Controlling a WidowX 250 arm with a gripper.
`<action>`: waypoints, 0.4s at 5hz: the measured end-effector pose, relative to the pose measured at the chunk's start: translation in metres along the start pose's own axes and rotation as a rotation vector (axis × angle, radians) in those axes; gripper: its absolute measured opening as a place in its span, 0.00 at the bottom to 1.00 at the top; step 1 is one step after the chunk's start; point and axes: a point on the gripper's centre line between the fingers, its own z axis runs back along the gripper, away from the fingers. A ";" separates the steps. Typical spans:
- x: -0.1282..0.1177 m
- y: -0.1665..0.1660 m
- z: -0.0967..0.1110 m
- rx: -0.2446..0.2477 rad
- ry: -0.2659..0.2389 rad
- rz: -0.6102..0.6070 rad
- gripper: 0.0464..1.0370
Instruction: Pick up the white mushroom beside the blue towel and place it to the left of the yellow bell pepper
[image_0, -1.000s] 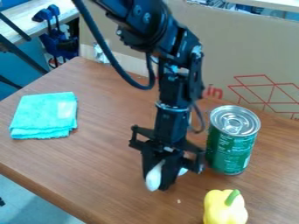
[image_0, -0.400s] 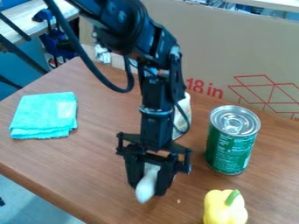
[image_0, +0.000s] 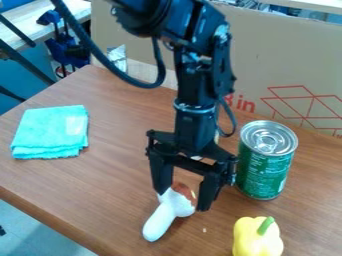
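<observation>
- Camera view: we saw the pincer (image_0: 183, 200) spread around the white object's (image_0: 169, 212) broad end, presumably to span its bulk, its narrow end jutting out over the table (image_0: 100, 190).
- There we had the green can (image_0: 262, 172) upright beside the pincer, the yellow pepper (image_0: 256, 239) nearby, the folded cloth (image_0: 52, 131) well apart.

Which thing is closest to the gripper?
The white thing with the long, rounded end, right at the gripper; the can, pepper and cloth are farther away.

We see that the gripper (image_0: 183, 201) has spread its fingers wider, baring more of the white-and-brown toy (image_0: 164, 218).
</observation>
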 end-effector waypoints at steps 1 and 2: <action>-0.001 -0.005 0.028 0.075 0.022 -0.054 0.97; -0.010 -0.011 0.059 0.080 0.022 -0.094 0.97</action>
